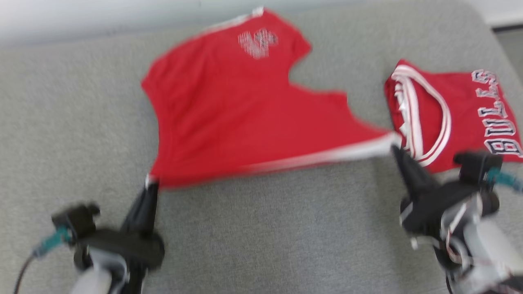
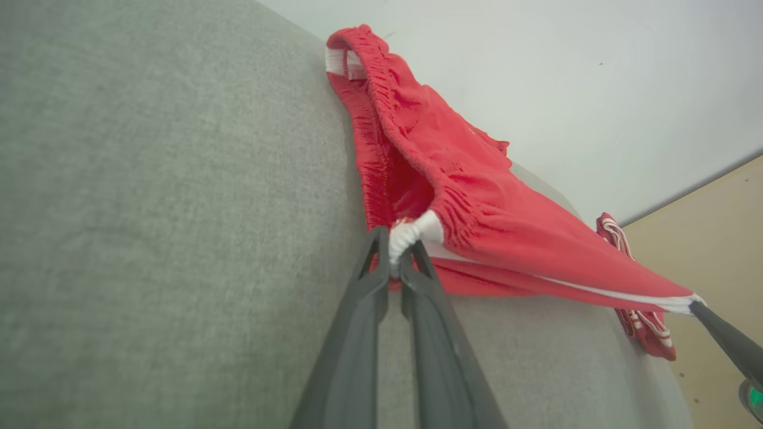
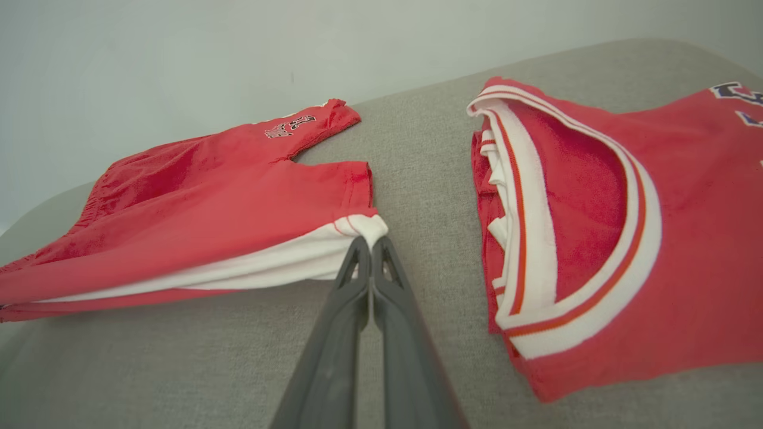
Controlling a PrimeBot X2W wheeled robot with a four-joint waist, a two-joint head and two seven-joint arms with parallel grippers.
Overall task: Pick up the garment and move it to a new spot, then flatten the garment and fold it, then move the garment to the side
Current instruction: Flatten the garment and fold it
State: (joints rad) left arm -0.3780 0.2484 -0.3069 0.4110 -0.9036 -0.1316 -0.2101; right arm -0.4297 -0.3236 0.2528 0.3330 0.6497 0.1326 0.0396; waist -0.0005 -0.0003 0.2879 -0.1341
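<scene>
The left pincer (image 1: 150, 187) is clamped tight on a white-trimmed corner of the red shorts (image 1: 229, 114), with the cloth bunched between its tips in the left wrist view. The right pincer (image 1: 395, 150) is pressed together just as firmly on the other end of the same white-striped edge, but only a thin bit of trim sits between its fingers.

Between the two, that edge is pulled taut and looks lifted a little off the grey cushion (image 1: 261, 237). In the head view it runs from about 7 o'clock to 3 o'clock. The rest of the shorts trails away towards 12 o'clock and lies on the cushion. Just beside the right pincer, at 3 o'clock, lies a folded red jersey (image 1: 453, 110), its striped collar very near the held corner.

The shorts seem to be mid-carry or mid-spread, with folding not yet begun. The weak point is the shallow right-hand grip: pulling the arms further apart could tug the trim free and drop that end. Any drift towards 3 o'clock could snag the jersey's collar and drag it out of its fold. The far part looks rumpled, so laying it down slack would trap creases.
</scene>
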